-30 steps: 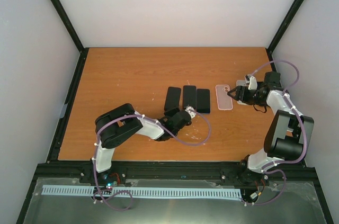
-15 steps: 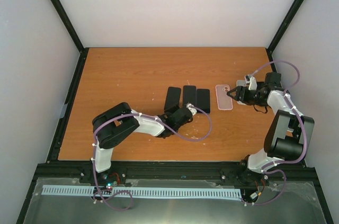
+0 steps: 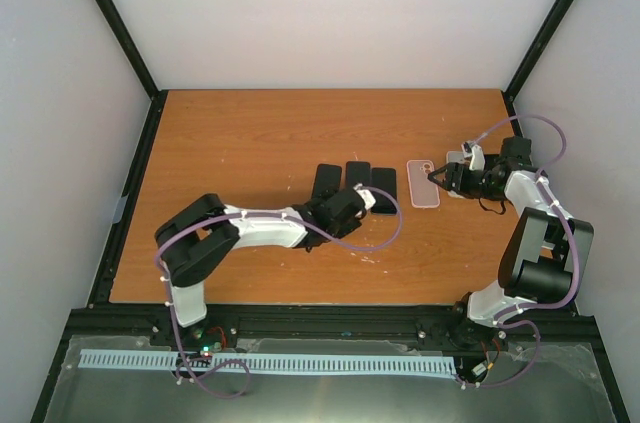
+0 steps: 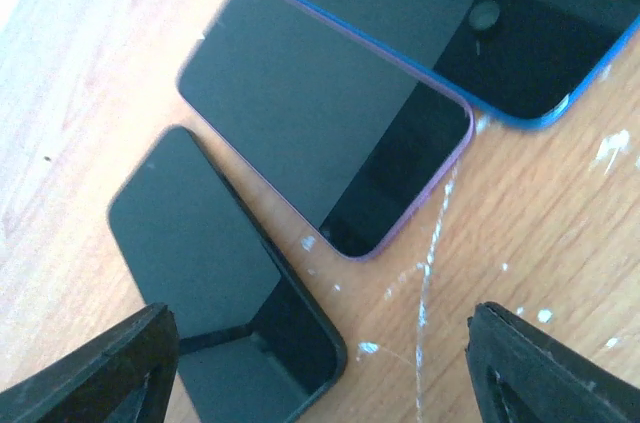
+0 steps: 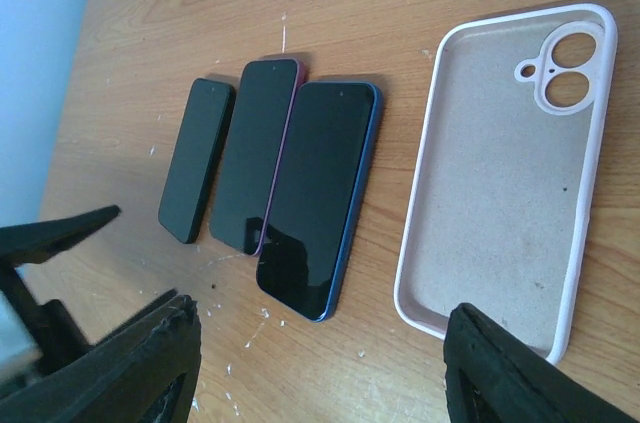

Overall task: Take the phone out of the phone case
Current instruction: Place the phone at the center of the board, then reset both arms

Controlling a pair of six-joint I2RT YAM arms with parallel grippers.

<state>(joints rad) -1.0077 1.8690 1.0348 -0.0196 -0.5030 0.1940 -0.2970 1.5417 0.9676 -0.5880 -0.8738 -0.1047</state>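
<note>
Three phones lie side by side, screens up, mid-table: a black-rimmed one (image 3: 326, 184) (image 4: 220, 273), a purple-rimmed one (image 3: 357, 181) (image 4: 320, 118) and a blue-rimmed one (image 3: 384, 189) (image 4: 470, 13). An empty pink case (image 3: 423, 183) (image 5: 500, 183) lies open side up to their right. My left gripper (image 3: 345, 205) (image 4: 320, 373) is open and empty, low over the near ends of the black and purple phones. My right gripper (image 3: 440, 180) (image 5: 320, 363) is open and empty, just right of the pink case. The three phones also show in the right wrist view: black (image 5: 197, 158), purple (image 5: 255, 153), blue (image 5: 320, 193).
The orange wooden table (image 3: 250, 133) has white scratch marks near the phones (image 4: 430, 263). Black frame posts and white walls (image 3: 330, 13) bound it at the back and sides. A dark wedge, probably the left arm (image 5: 50, 233), shows at the left of the right wrist view.
My left arm has stretched forward and its gripper has moved up and slightly right, closer to the near ends of the phones. The right arm, phones and case have not moved.
</note>
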